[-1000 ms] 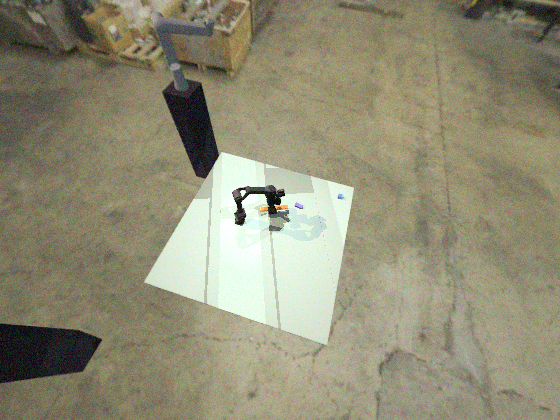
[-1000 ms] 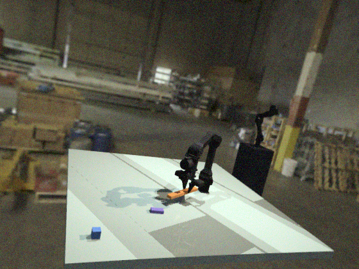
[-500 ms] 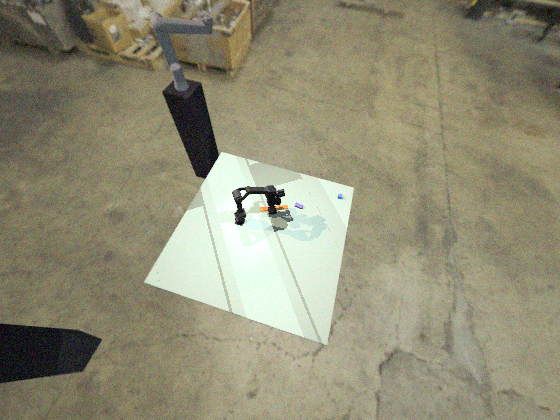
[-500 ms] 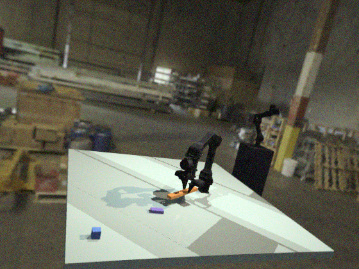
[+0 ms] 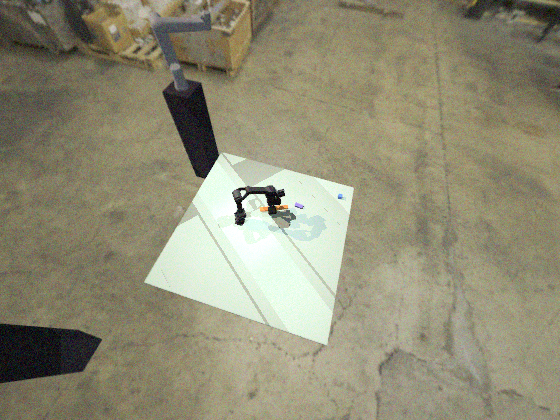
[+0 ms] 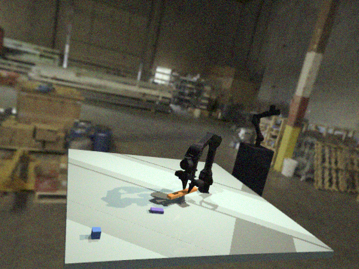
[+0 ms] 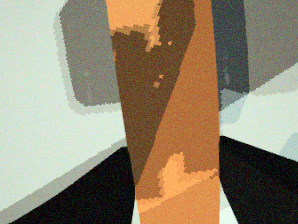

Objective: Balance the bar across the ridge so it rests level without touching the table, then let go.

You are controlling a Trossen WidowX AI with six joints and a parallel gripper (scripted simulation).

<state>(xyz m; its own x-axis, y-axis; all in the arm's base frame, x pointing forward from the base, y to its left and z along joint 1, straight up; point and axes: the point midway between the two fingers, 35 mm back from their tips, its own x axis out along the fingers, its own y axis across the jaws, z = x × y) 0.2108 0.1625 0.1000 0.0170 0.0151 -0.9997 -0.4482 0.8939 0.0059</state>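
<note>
Left to right in the exterior view we've got a blue cube [image 6: 95, 232] at lower left of the tabletop [image 6: 263, 237], then a purple block [image 6: 157, 210] near the middle. Just right of it, the end effector [image 6: 188, 187] is clamped on the orange bar [image 6: 181, 193], which sits over the dark ridge [image 6: 173, 201] mid-frame.

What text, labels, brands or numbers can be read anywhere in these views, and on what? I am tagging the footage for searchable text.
None can be read.
The orange bar, shut in the gripper, is plain.
The purple block and blue cube carry no marks.
The table shows only pale bands, no writing.
The cardboard boxes in the background are too blurred to tell.
</note>
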